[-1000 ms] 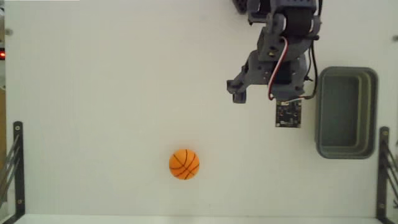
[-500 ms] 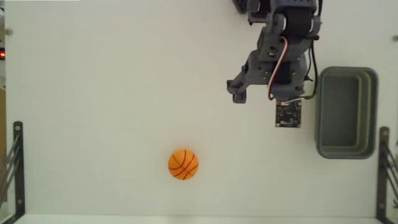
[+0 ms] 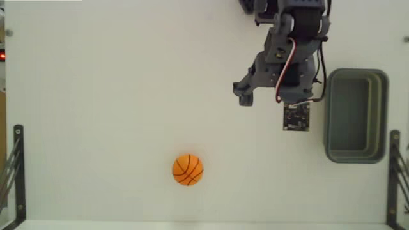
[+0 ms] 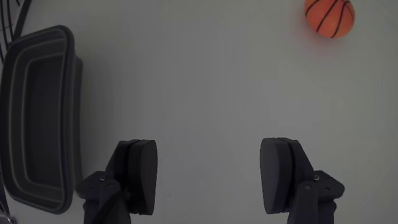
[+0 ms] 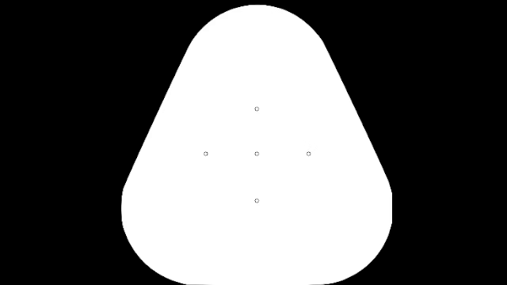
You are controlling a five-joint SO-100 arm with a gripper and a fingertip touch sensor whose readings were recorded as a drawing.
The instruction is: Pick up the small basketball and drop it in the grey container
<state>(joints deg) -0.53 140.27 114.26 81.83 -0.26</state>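
The small basketball (image 3: 188, 169), orange with thin black seams, lies alone on the white table at the lower middle of the fixed view; in the wrist view the ball (image 4: 329, 17) is at the top right. The grey container (image 3: 356, 73), a long tub with a deep hollow and nothing in it, stands at the right edge; its rim (image 4: 73, 112) fills the left of the wrist view. My gripper (image 3: 276, 99) hovers just left of the container, far from the ball. In the wrist view the gripper (image 4: 210, 155) is open wide, with only bare table between its fingers.
Black metal brackets stand at the lower left (image 3: 18, 172) and lower right (image 3: 394, 172) table edges in the fixed view. A small camera board (image 3: 297, 117) hangs from the arm beside the container. White tabletop lies between the arm and the ball.
The ball has drifted a few pixels to the left in the fixed view. The arm and the container have stayed where they were.
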